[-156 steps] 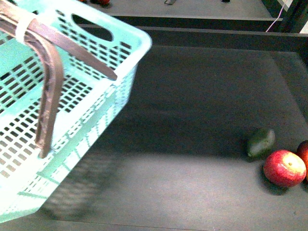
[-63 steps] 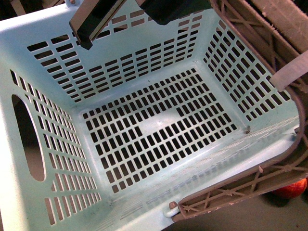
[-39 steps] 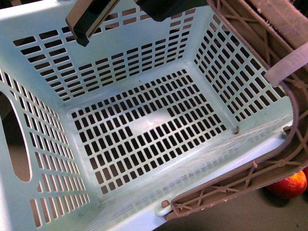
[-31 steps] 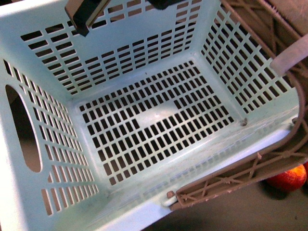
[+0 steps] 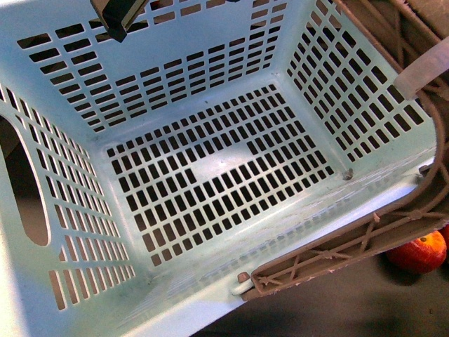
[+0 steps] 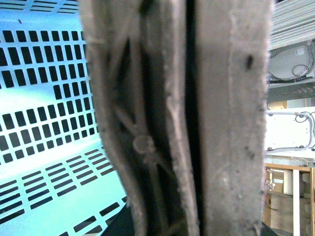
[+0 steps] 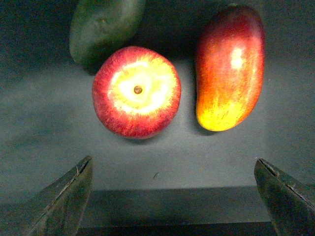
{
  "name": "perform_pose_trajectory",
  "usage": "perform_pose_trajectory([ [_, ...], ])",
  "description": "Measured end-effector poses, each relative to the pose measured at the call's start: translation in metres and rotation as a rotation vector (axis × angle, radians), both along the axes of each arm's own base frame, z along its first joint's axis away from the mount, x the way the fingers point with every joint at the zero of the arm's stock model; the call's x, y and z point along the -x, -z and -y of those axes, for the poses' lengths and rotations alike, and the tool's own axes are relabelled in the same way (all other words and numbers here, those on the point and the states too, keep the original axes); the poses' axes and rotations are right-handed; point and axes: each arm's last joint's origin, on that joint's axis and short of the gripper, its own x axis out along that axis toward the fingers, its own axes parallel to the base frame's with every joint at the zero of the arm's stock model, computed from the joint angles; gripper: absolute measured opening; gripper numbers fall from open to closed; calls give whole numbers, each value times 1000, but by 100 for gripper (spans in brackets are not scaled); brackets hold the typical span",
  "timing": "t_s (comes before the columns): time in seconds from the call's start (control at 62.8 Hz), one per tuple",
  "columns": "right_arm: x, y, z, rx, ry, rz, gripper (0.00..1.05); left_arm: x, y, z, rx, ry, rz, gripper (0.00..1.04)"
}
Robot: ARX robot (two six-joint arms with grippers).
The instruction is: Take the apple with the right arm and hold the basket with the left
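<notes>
The mint-turquoise basket (image 5: 210, 175) fills the front view, lifted and tipped with its empty slotted inside facing the camera. Its brown ribbed handles (image 5: 414, 217) run down the right side. In the left wrist view the handles (image 6: 221, 123) fill the middle, with the basket wall (image 6: 44, 98) behind; my left gripper is shut on them and its fingers are hidden. The apple (image 7: 137, 91) lies stem dimple up on the dark table, straight ahead of my open, empty right gripper (image 7: 172, 161), not touching it. A part of the apple (image 5: 421, 253) shows under the basket's corner.
A red-yellow oblong fruit (image 7: 229, 69) lies beside the apple. A dull green oval fruit (image 7: 103, 27) touches or nearly touches the apple's far side. A dark arm part (image 5: 116, 14) shows at the top of the front view. White tape (image 5: 421, 70) wraps the handles.
The basket has swung from the left side up in front of the camera and now hides most of the table. In the last second it only shifted slightly.
</notes>
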Motion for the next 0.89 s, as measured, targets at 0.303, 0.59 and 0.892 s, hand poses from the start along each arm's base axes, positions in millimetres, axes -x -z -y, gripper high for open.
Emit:
perform_pose_trajectory([
  [0.303, -32, 22, -7, 24, -54, -55, 96, 0, 0, 0, 1, 2, -1, 15],
  [0.59, -57, 36, -17, 40, -93, -74, 96, 0, 0, 0, 1, 1, 0, 15],
  [0.892, -67, 50, -19, 52, -89, -113, 96, 0, 0, 0, 1, 1, -1, 15],
])
